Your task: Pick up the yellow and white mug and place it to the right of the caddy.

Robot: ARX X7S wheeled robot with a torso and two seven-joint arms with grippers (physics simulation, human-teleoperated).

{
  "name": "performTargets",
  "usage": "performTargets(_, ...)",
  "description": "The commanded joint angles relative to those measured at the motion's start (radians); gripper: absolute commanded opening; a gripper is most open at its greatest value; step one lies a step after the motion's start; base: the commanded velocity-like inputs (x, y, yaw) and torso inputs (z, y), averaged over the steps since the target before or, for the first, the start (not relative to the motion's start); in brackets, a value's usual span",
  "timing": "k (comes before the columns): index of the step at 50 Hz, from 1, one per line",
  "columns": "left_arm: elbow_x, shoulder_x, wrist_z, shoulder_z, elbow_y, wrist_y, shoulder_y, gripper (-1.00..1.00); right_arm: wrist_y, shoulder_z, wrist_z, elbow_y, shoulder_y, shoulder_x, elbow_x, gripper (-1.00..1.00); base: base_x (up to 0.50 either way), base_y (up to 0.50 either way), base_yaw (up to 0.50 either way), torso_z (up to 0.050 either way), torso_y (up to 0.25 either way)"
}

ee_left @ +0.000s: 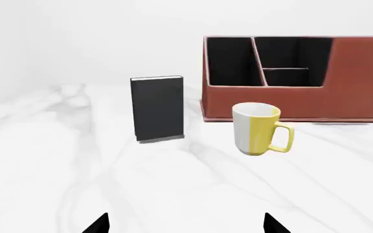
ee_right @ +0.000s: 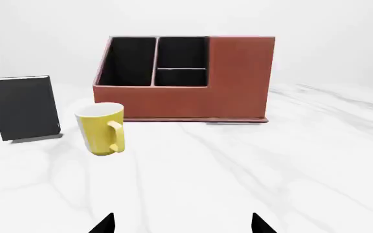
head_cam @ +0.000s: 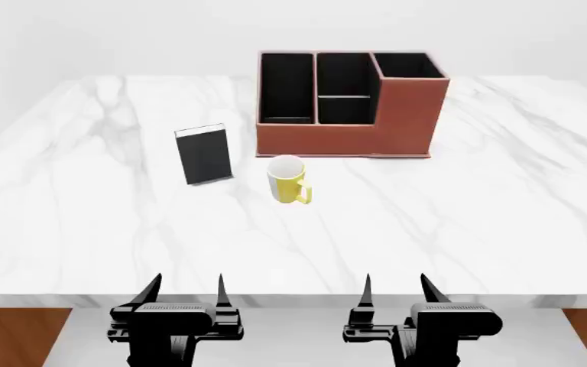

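The yellow and white mug [head_cam: 287,180] stands upright on the marble table, just in front of the caddy [head_cam: 347,107], handle toward the right. It also shows in the left wrist view [ee_left: 259,129] and the right wrist view [ee_right: 101,128]. The reddish-brown caddy with black-lined compartments [ee_left: 296,77] [ee_right: 184,77] stands at the back middle of the table. My left gripper [head_cam: 183,289] and right gripper [head_cam: 396,287] are both open and empty at the table's front edge, well short of the mug. Only their fingertips [ee_left: 99,224] [ee_right: 105,224] show in the wrist views.
A small black upright card stand [head_cam: 204,154] stands left of the mug, also in the left wrist view [ee_left: 158,109] and right wrist view [ee_right: 22,108]. The white marble table [head_cam: 497,206] stretches wide to the caddy's right and ends at a front edge near my grippers.
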Motion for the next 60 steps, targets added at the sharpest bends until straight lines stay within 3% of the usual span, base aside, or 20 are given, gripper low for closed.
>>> performTargets(1, -0.015, -0.019, -0.011, 0.02, 0.009, -0.004, 0.005, 1.0, -0.013, -0.029, 0.0, -0.005, -0.003, 0.018, 0.02, 1.0, 0.0, 0.0, 0.0, 0.0, 0.0)
performTargets(13, -0.048, -0.07, -0.026, 0.048, 0.27, -0.24, 0.02, 1.0, 0.275, -0.06, 0.009, -0.252, 0.069, 0.077, 0.056, 1.0, 0.0, 0.0, 0.0, 0.0, 0.0)
performTargets(28, -0.016, -0.108, -0.083, 0.083, 0.565, -0.545, -0.096, 1.0, 0.665, -0.074, 0.022, -0.517, 0.223, 0.161, 0.044, 1.0, 0.0, -0.01, 0.0, 0.0, 0.0)
performTargets(48, -0.019, -0.135, -0.115, 0.089, 0.587, -0.548, -0.107, 1.0, 0.636, -0.087, 0.028, -0.523, 0.2, 0.175, 0.059, 1.0, 0.13, -0.45, 0.0, 0.0, 0.0)
performTargets(60, -0.019, -0.151, -0.125, 0.103, 0.593, -0.529, -0.096, 1.0, 0.619, -0.096, 0.039, -0.529, 0.187, 0.186, 0.056, 1.0, 0.42, -0.27, 0.0, 0.0, 0.0)
